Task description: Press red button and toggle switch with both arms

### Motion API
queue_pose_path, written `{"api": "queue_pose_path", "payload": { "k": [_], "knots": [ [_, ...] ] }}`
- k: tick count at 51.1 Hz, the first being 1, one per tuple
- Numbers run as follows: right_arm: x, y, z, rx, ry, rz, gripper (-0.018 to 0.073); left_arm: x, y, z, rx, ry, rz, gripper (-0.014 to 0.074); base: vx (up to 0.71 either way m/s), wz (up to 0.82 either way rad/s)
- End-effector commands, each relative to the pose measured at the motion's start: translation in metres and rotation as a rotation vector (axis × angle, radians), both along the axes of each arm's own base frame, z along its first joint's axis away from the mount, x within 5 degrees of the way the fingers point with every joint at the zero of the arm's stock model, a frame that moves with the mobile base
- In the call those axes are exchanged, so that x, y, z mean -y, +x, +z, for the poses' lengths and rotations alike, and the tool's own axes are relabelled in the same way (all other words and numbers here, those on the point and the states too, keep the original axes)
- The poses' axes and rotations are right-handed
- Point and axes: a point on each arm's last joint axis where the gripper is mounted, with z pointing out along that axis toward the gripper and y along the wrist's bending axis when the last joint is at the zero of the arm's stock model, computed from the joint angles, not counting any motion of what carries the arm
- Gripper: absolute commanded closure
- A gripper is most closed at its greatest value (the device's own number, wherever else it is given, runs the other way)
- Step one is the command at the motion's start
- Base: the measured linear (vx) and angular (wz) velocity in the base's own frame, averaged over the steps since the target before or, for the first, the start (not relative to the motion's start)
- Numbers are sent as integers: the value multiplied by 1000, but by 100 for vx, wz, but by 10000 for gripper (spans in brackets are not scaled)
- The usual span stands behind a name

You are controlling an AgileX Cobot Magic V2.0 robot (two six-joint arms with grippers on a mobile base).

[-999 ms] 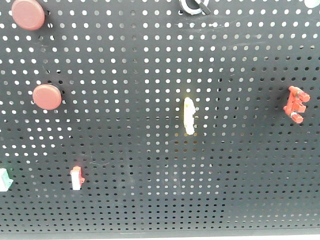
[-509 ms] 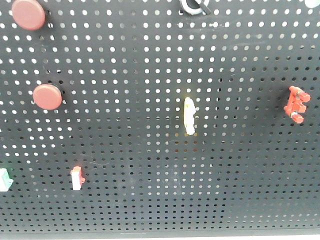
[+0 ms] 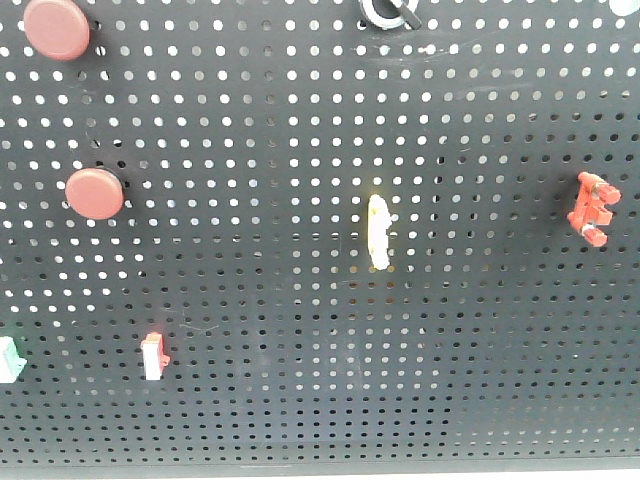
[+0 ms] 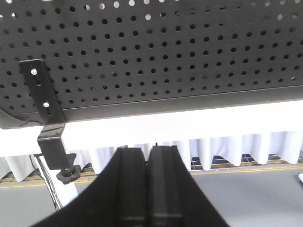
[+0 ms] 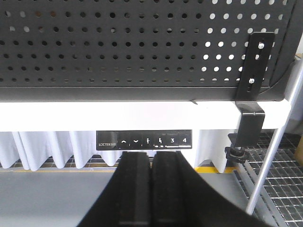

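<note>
Two round red buttons are mounted on the black pegboard point(image 3: 300, 120): one at mid-left point(image 3: 95, 193) and one at the top left corner point(image 3: 56, 27). The all-red toggle switch point(image 3: 592, 210) sticks out near the right edge. Neither arm shows in the front view. The left wrist view has my left gripper point(image 4: 148, 149) shut and empty, below the pegboard's lower edge point(image 4: 165, 94). My right gripper point(image 5: 151, 153) is likewise shut on nothing, low in front of the white table edge point(image 5: 94, 116).
A cream-yellow upright switch point(image 3: 378, 231) sits mid-board, a small red-and-white switch point(image 3: 153, 356) lower left, a green-white part point(image 3: 8, 360) at the left edge, a black knob point(image 3: 388, 12) on top. Black clamp brackets point(image 4: 47, 109) point(image 5: 253, 85) hold the board. A desk control panel point(image 5: 144, 140) faces the right gripper.
</note>
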Motion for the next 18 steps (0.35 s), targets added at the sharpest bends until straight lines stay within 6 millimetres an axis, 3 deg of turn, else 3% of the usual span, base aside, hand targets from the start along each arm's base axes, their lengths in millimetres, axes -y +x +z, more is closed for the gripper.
{"api": "queue_pose_path", "payload": {
  "k": [1, 18],
  "knots": [
    [0, 0, 4, 81, -8, 0, 563, 0, 1, -3, 61, -12, -1, 594, 0, 0],
    [0, 0, 4, 81, -8, 0, 563, 0, 1, -3, 61, -12, -1, 594, 0, 0]
  ]
}}
